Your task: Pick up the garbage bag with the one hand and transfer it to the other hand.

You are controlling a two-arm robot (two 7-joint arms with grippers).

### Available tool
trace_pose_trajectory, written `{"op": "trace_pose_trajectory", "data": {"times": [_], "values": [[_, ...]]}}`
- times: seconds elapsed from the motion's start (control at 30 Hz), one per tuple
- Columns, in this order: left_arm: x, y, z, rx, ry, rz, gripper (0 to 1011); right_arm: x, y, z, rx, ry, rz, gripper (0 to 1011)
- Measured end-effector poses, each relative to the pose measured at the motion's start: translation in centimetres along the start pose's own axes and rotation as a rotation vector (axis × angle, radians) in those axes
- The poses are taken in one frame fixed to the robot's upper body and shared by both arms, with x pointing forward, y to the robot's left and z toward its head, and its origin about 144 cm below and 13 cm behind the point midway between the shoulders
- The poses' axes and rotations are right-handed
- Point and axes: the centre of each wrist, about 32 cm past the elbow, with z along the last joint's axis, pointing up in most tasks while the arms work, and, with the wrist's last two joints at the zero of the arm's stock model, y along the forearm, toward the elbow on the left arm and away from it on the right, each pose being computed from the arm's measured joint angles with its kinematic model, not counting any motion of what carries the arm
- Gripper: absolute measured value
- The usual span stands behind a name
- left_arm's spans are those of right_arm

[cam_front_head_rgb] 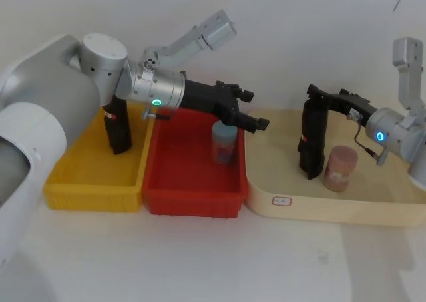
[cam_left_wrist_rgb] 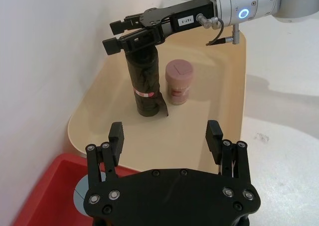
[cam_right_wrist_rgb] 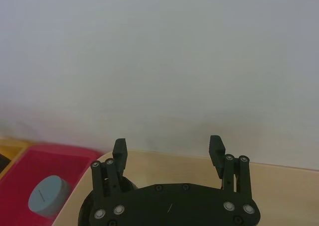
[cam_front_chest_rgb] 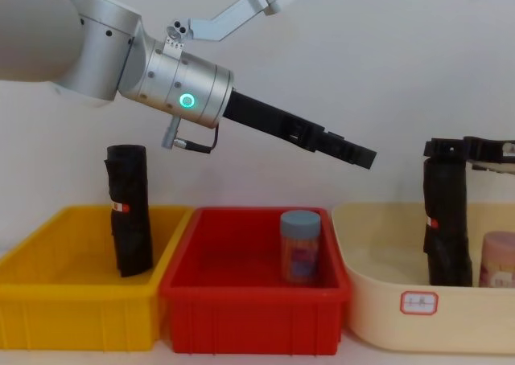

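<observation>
A garbage bag (cam_front_head_rgb: 311,142), a tall black roll with a red-white label, stands in the beige tray (cam_front_head_rgb: 279,182); it is also in the left wrist view (cam_left_wrist_rgb: 144,81) and the chest view (cam_front_chest_rgb: 445,228). My blue-ringed right gripper (cam_front_head_rgb: 313,97) is open at the roll's top (cam_left_wrist_rgb: 110,34), its fingers (cam_right_wrist_rgb: 119,149) spread with nothing between the tips. Over the red bin (cam_front_head_rgb: 190,195), my green-ringed left gripper (cam_front_head_rgb: 254,109) is open and empty (cam_left_wrist_rgb: 167,134), pointing toward the tray. A second roll (cam_front_head_rgb: 118,132) leans in the yellow bin (cam_front_head_rgb: 80,189).
A blue-lidded jar (cam_front_head_rgb: 224,142) stands in the red bin under the left gripper. A pink jar (cam_front_head_rgb: 341,169) sits in the tray right beside the garbage bag. A wall runs close behind the bins and the tray.
</observation>
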Motion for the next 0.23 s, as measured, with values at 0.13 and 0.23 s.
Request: {"op": "trace_pose_trajectory", "data": {"times": [0.13,0.23], "values": [[0.0,0.0,0.0,0.0,0.0,0.0,1001,0.02,0.01,-0.02,0.0,0.001,0.0,1001],[0.0,0.0,0.0,0.0,0.0,0.0,1001,0.03,0.01,-0.02,0.0,0.001,0.0,1001]]}}
